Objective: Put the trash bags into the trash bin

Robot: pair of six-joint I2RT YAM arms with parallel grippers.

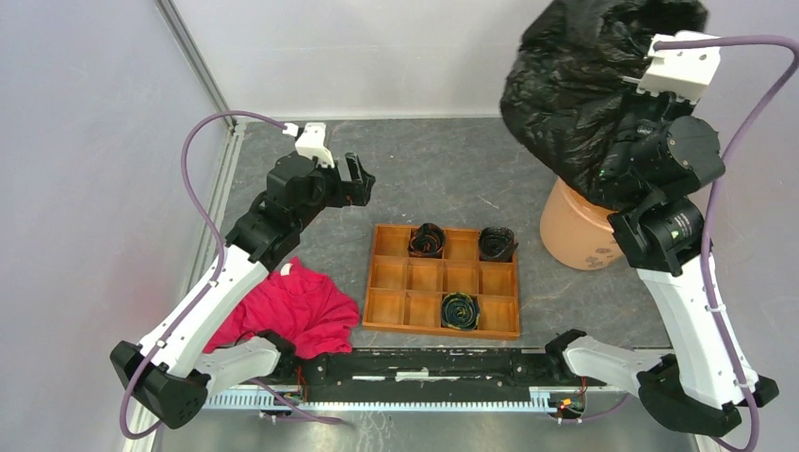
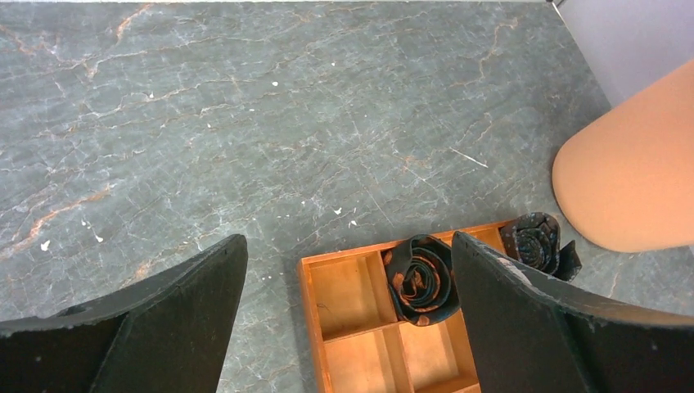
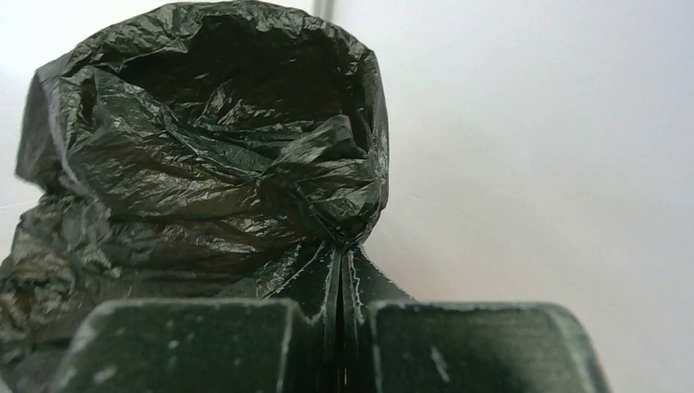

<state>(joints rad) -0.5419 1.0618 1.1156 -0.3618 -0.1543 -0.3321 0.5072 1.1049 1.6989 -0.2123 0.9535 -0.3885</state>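
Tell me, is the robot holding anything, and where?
The right gripper pinches a bunched fold of the black trash bag. The left gripper holds nothing.

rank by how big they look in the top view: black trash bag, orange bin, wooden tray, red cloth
1. black trash bag, though held up nearer the camera
2. wooden tray and red cloth, too alike to rank
3. orange bin, partly hidden by the bag

Rim of the trash bin (image 1: 577, 234) — hidden behind the trash bags (image 1: 565, 85).
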